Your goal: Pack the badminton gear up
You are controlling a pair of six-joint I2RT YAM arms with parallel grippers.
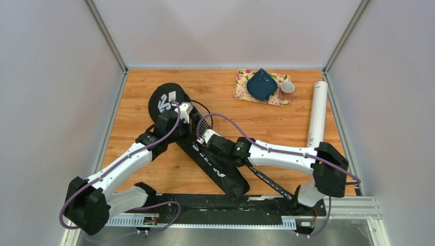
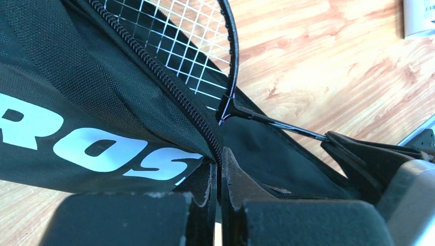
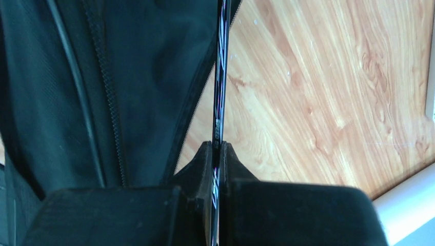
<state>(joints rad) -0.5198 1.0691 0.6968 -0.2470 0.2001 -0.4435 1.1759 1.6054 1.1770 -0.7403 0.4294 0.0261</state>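
Closest to us, the handle end of the thin black racket with a round strung head (image 3: 220,77) points at the near edge of the brown wooden desk (image 1: 287,128). Our right claw (image 3: 216,148) is squeezed tight on the racket's skinny middle stick.

Just past that, the long black cloth racket cover (image 1: 218,169) lies slanted across the middle of the desk. Its round end points toward the far left corner. Our left claw (image 2: 219,164) is pinched tight on the zip edge there and lifts the flap. The racket's head is partly under that flap.

We think the job now is to slide the racket in. To do it well, we should hold the flap high so the mouth is wide. We should push the racket straight along the cover. We should go slowly, so the frame does not catch on the zip teeth. The stick is thin, so we must not bend it.

Farther off, the white round tube (image 1: 318,113) lies along the right edge. At the far edge sit the flowery tray with a blue cloth (image 1: 240,89) and a small cup (image 1: 287,88).
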